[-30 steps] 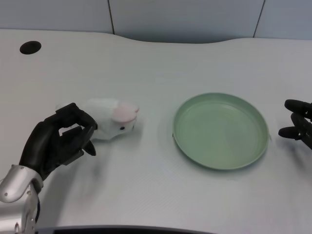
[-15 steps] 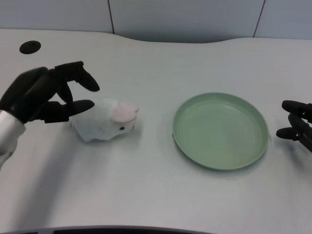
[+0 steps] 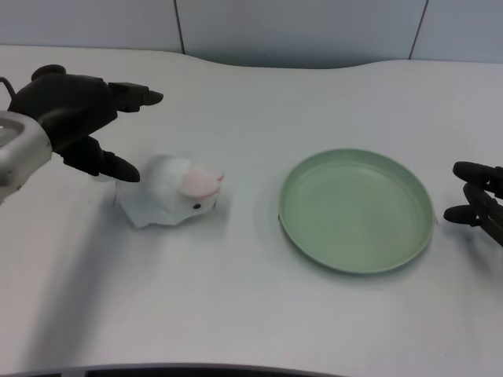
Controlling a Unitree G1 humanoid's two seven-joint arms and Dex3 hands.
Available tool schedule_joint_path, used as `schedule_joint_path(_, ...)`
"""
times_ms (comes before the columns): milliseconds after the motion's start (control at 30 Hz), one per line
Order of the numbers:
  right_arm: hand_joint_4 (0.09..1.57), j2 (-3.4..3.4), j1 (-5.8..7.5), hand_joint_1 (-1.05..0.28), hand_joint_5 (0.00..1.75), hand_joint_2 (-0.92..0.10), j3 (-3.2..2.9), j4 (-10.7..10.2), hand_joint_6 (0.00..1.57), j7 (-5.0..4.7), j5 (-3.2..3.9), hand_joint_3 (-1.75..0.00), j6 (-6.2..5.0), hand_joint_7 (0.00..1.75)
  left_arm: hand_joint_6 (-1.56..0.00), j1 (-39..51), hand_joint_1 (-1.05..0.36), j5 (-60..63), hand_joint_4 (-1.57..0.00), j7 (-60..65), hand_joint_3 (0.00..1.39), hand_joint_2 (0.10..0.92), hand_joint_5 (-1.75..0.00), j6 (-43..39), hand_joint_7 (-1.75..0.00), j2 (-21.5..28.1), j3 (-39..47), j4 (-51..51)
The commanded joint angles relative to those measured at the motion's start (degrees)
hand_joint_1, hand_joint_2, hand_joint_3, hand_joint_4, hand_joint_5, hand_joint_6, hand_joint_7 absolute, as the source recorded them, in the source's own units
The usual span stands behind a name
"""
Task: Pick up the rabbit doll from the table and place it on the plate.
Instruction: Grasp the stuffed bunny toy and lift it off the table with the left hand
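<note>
My left hand (image 3: pixel 75 118) hangs above the table (image 3: pixel 236 298) at the far left, fingers spread wide and holding nothing; one finger points out toward the table's middle, a lower one reaches down just beside the rabbit doll (image 3: pixel 174 191) (whether it touches the fur I cannot tell). The doll lies on the table, white body, pink ear, its face turned toward the green plate (image 3: pixel 356 210), which sits well apart to its right

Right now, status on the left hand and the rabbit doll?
Left hand open, holding nothing, beside the doll. Rabbit doll on the table, not gripped. Plate bare; nothing between doll and plate.
</note>
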Motion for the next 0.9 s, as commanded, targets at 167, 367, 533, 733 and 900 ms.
schedule_joint_path(167, 0.73, -0.35, 0.89, -0.43, 0.89, -0.92, -0.37, -0.47, 0.97, -0.14, 0.58, -0.24, -0.38, 0.01, -0.13, -8.66, -1.01, 1.45, -0.13, -2.87, 0.08, 0.921, -0.04, 5.65, -0.01, -6.53, -5.37, 12.88)
schedule_joint_path(367, 0.72, -0.50, 1.31, -0.43, 0.88, -0.92, -0.27, -0.65, 0.97, -0.20, 0.38, -0.24, -0.32, 0.00, -0.16, -12.25, -1.00, 2.63, -0.14, -1.90, 0.05, 0.921, -0.05, 9.96, -0.01, -12.03, -8.90, 21.10)
schedule_joint_path(533, 0.73, -0.73, 2.12, -0.42, 0.88, -0.92, -0.21, -1.19, 0.97, 0.16, 0.35, -0.26, -1.28, 0.00, -0.17, -13.00, -0.99, 2.66, -0.14, -2.31, 0.02, 0.908, -0.05, 13.58, -0.02, -15.18, -10.17, 24.53)
schedule_joint_path(733, 0.74, -0.80, 2.93, -0.43, 0.88, -0.92, -0.45, -1.84, 0.97, 0.70, 0.73, -0.26, -1.60, 0.00, -0.15, -13.33, -0.98, 2.75, -0.07, -5.25, 0.00, 0.883, -0.02, 18.40, 0.00, -16.90, -11.45, 26.83)
schedule_joint_path(900, 0.74, -0.84, 3.59, -0.41, 0.89, -0.92, -0.69, -2.00, 0.98, 1.27, 0.96, -0.27, -2.29, 0.01, -0.15, -12.48, -0.98, 3.98, -0.06, -4.76, 0.00, 0.849, -0.01, 22.47, -0.01, -17.49, -13.20, 27.91)
